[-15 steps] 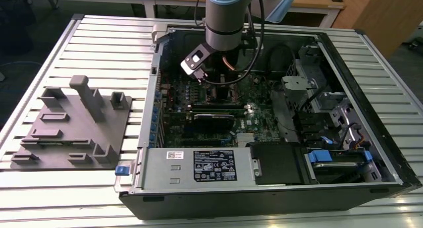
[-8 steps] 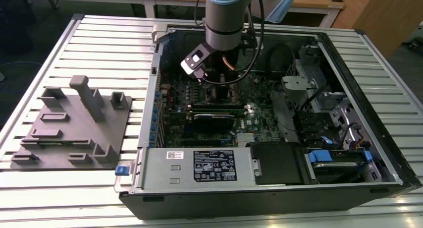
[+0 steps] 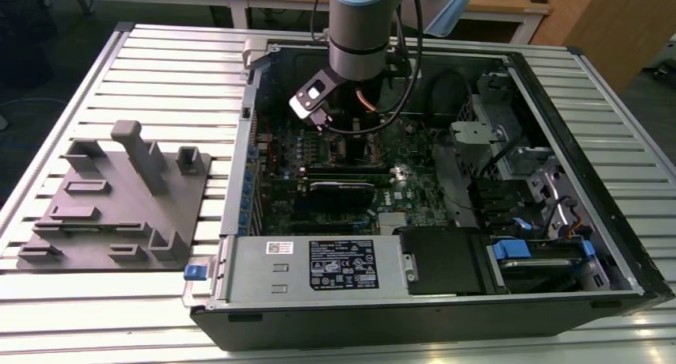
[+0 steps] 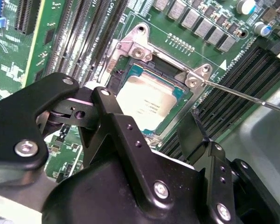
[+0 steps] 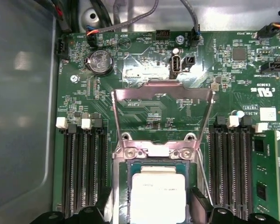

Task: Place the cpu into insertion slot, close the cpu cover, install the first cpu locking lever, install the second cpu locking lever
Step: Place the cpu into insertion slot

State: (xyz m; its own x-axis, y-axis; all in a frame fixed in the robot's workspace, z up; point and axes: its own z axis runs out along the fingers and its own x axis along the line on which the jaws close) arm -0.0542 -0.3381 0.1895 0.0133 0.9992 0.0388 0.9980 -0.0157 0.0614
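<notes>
Slatted metal table [image 3: 138, 316] carries a grey fixture plate [image 3: 106, 214] at the exterior view's left, then an open computer case [image 3: 591, 221], with wooden desks [image 3: 507, 4] behind. Inside, the arm [image 3: 365, 32] hangs over the motherboard [image 5: 84, 107]. The cpu [image 5: 157, 196] lies flat in the slot [image 4: 164, 69], the cover [image 5: 161, 89] standing open. The end effector [image 4: 149, 105] straddles the cpu, 2 fingers [image 4: 116, 126] spread wide, gripping nothing. I judge the cpu light, stiff, slick-topped and fragile underneath: take it by opposite edges.
</notes>
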